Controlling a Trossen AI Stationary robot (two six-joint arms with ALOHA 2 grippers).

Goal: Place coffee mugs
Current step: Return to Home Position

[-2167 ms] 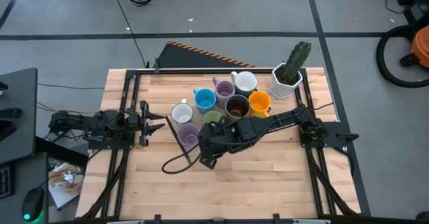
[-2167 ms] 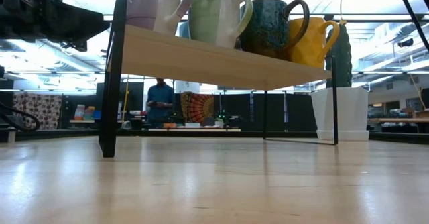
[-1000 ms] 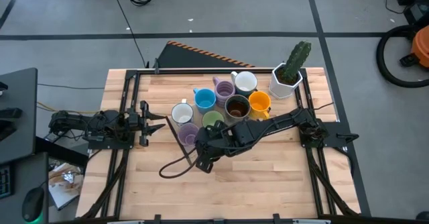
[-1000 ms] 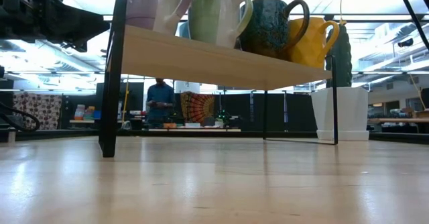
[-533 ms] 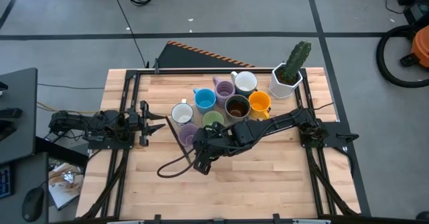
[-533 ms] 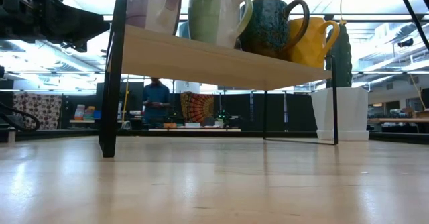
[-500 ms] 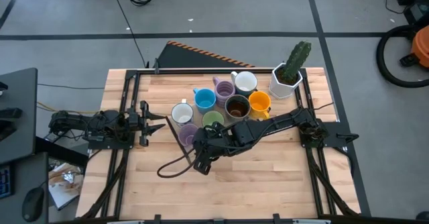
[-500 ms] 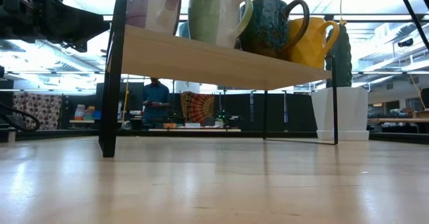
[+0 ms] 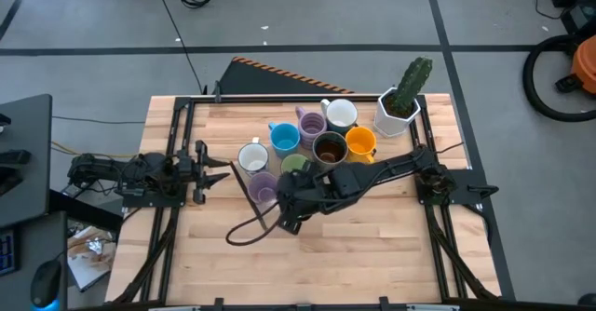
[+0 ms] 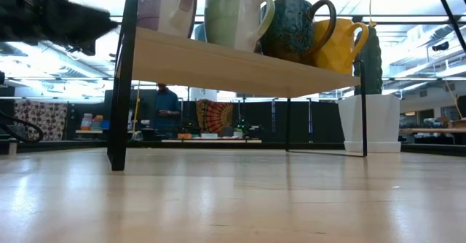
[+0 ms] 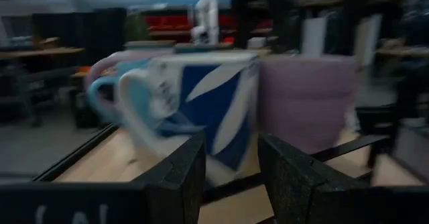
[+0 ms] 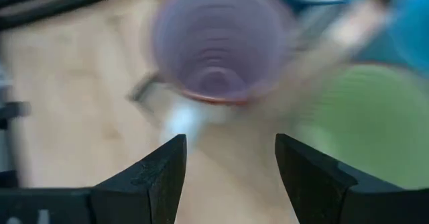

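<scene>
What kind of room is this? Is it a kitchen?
Probably a robot lab or workshop, not a kitchen. The left arm and right arm are mounted on a wooden table, a black cable runs over the grey floor, and desks fill the big room behind.

The dark right arm hides part of the pale green ceramic mug; the lavender ribbed mug looks blurred.

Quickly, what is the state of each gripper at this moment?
Left gripper: open, holding nothing.
Right gripper: open, holding nothing, near the round lavender ceramic mug.
</scene>
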